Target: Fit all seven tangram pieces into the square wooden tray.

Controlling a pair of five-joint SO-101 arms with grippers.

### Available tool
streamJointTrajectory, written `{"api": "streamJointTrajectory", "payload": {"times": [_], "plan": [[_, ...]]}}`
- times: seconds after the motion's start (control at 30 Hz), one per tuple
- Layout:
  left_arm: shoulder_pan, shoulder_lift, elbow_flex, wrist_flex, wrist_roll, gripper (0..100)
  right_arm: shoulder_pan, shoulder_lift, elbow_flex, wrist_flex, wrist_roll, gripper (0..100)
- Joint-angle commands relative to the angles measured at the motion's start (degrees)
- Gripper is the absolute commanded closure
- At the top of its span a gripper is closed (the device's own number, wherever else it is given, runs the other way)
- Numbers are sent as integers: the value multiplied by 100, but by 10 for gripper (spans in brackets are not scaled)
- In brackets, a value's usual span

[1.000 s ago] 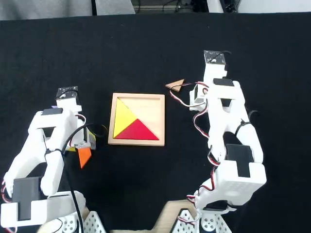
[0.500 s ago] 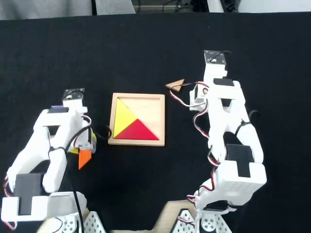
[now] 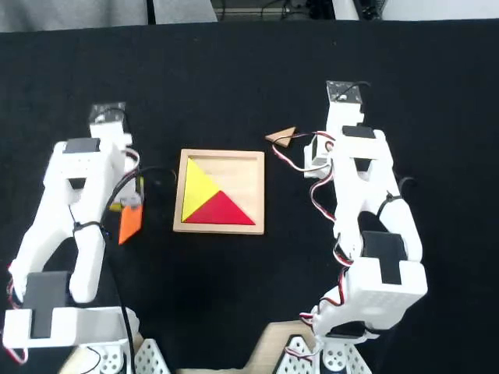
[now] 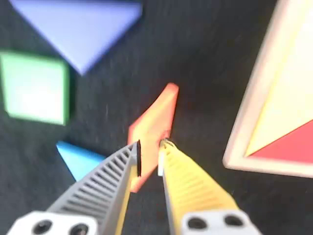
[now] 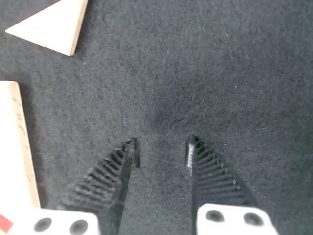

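— Two pincers: which one matters?
— The left pincer (image 4: pixel 149 156), clenched on the orange piece (image 4: pixel 155 115). The right pincer (image 5: pixel 161 154) hangs released over bare surface (image 5: pixel 234 73).
— Where's the tray?
— The tray (image 3: pixel 219 229) lies just beside the left pincer, toward the right arm. The orange piece's long axis runs roughly along the tray's nearest edge, so I'd judge a short sideways carry.

The table (image 3: pixel 234 78) is covered in matt black cloth with a fine, rough nap. The tray (image 3: pixel 242 175) and the triangle (image 5: pixel 51 24) are pale, smooth, matt wood. The orange piece (image 4: pixel 154 127) looks smooth and painted. The left pincer (image 4: pixel 149 149) and right pincer (image 5: pixel 161 147) are ribbed matt plastic.
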Motion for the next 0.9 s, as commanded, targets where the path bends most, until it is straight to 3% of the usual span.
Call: {"api": "streamJointTrajectory", "payload": {"times": [0.0, 0.2, 0.3, 0.43, 0.6, 0.87], "plan": [[259, -237, -629, 308, -105, 924, -79, -356, -13, -44, 44, 832], [347, -70, -1226, 826, -281, 924, -79, -356, -13, -44, 44, 832], [-4, -70, -1077, 888, -607, 923, -79, -356, -13, -44, 44, 832], [-760, -53, -558, 325, -712, 920, -79, -356, -13, -44, 44, 832], [-620, -53, 356, -211, -677, 916, -79, -356, -13, -44, 44, 832], [-637, -53, 1059, -976, -510, 809, -79, -356, -13, -44, 44, 832]]}}
